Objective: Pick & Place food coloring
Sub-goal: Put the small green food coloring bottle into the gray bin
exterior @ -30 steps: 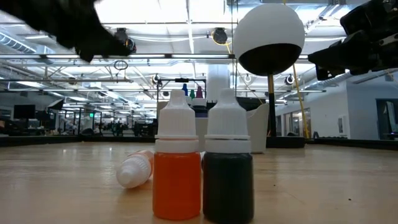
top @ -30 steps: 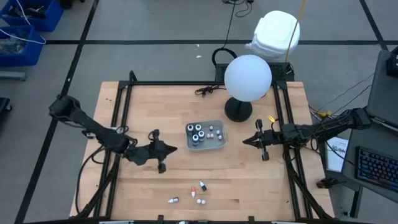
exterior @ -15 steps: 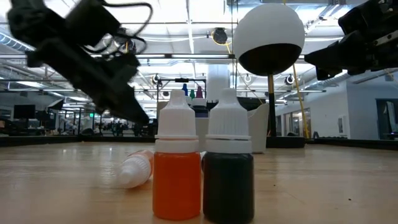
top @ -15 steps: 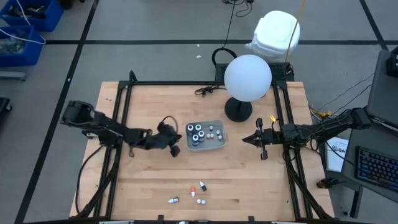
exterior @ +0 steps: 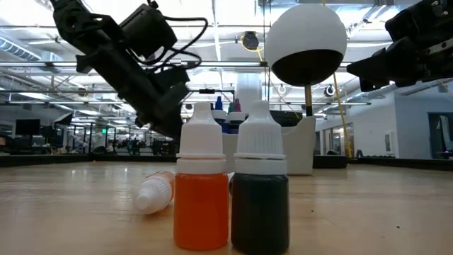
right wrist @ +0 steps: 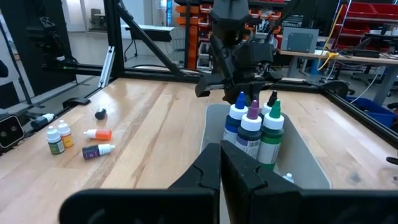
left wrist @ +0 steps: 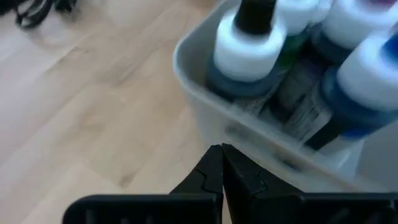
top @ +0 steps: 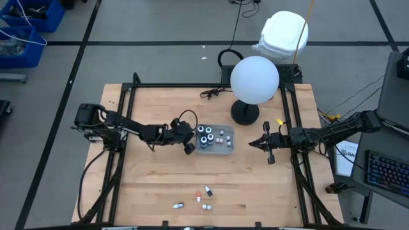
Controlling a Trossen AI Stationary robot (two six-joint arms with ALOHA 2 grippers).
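A clear tray (top: 226,147) in the middle of the table holds several tall food coloring bottles (top: 206,135) with white collars, standing upright, and smaller ones (top: 222,136). Several tiny dropper bottles (top: 203,194) stand or lie on the table near its front edge. In the low view an orange one (exterior: 202,198) and a dark green one (exterior: 260,202) stand side by side. My left gripper (top: 190,147) is shut at the tray's left wall, slanting down. My right gripper (top: 253,144) hangs shut to the right of the tray, pointing level at it. My left gripper meets the outer side of the tray's left wall (left wrist: 249,134), low down, with its shut fingertips (left wrist: 214,163). It comes slanting down from the table's left. The tray stands flat on the table with its bottles upright.
A lamp with a white globe (top: 254,79) on a black base (top: 245,115) stands just behind the tray's right end. A black cable (top: 214,93) lies at the far edge. Black frame rails (top: 124,108) run along both sides of the table.
My left gripper has swung from the table's left near part toward the tray, sinking and turning as it went, and stayed shut. It has come up against the tray's left wall. The tray with its bottles has slid a little toward the table's right edge.
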